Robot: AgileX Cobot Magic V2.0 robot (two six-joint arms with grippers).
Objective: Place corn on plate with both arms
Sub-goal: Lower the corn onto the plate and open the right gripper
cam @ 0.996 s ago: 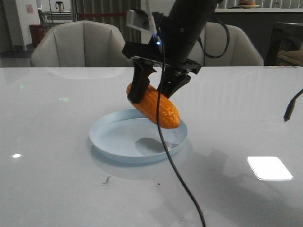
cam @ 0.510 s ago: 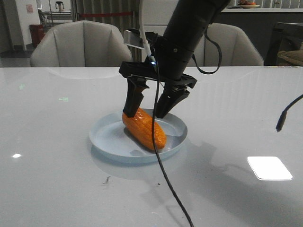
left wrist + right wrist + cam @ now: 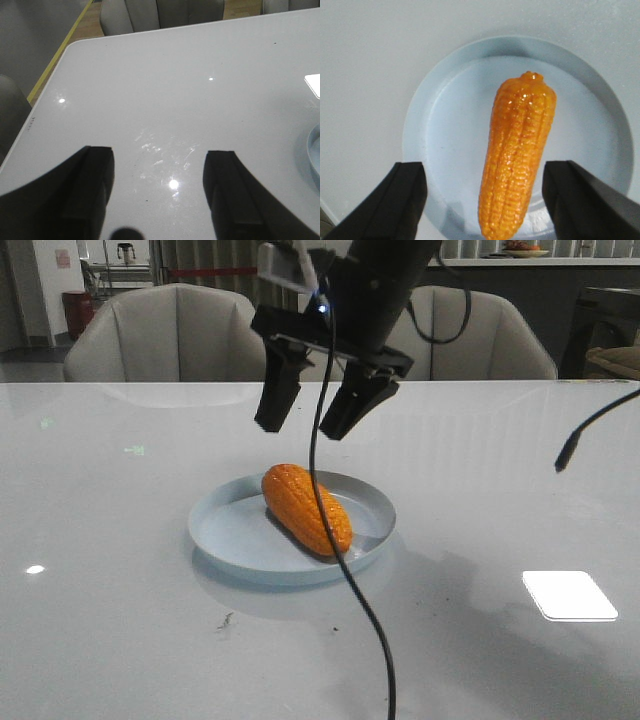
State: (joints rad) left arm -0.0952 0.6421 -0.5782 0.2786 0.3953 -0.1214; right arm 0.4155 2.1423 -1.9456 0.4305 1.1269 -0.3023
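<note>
The orange corn (image 3: 305, 508) lies on its side in the pale blue plate (image 3: 230, 530) at the table's middle, its tapered end toward the front right. My right gripper (image 3: 302, 428) hangs open well above it, apart from it. In the right wrist view the corn (image 3: 520, 150) rests lengthwise on the plate (image 3: 455, 125), seen between and below the spread fingers of the right gripper (image 3: 487, 165). My left gripper (image 3: 159, 151) is open over bare table with nothing between its fingers; a sliver of the plate's rim (image 3: 315, 155) shows at that view's edge.
A black cable (image 3: 350, 600) hangs from the right arm across the plate and down to the front edge. Another cable end (image 3: 570, 450) dangles at the right. A bright light patch (image 3: 568, 595) lies on the glossy white table. Chairs (image 3: 170, 335) stand behind.
The right gripper lowered the corn onto the plate, opened and let it go, then rose above it. The corn now rests in the plate.
</note>
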